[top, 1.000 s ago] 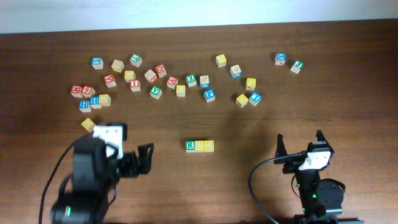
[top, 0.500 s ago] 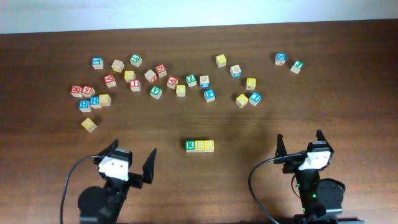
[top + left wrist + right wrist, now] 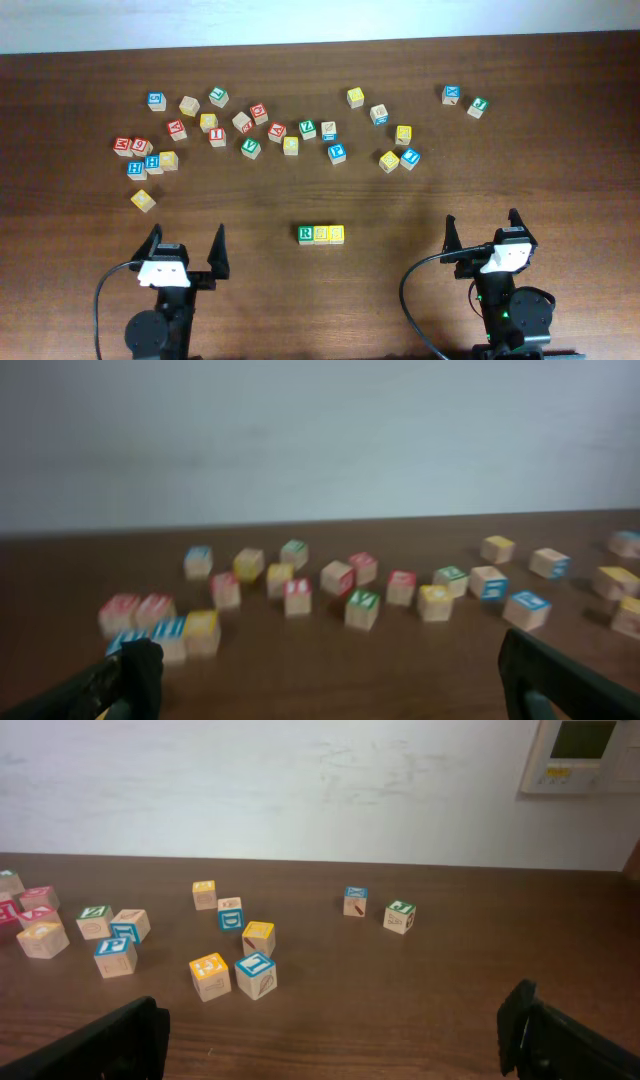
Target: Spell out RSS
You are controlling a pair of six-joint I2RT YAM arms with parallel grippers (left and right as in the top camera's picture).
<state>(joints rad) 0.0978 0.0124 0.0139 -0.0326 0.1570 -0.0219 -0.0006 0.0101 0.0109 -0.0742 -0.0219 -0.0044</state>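
Note:
In the overhead view three cubes stand side by side in a row at the table's middle front: the green R cube (image 3: 306,234) on the left, then a yellow S cube (image 3: 322,235) and a second yellow S cube (image 3: 337,234). They touch each other. My left gripper (image 3: 186,248) is open and empty, at the front left, well left of the row. My right gripper (image 3: 482,228) is open and empty at the front right. The row is out of view in both wrist views.
Several loose letter cubes lie scattered across the back of the table, from a red pair (image 3: 131,146) at the left to a green one (image 3: 477,106) at the right. A lone yellow cube (image 3: 142,200) lies ahead of my left gripper. The wrist views show these cubes and a white wall.
My left arm has shifted slightly to the left and swung straight, its gripper now facing the back. The right arm and the cube row have not moved.

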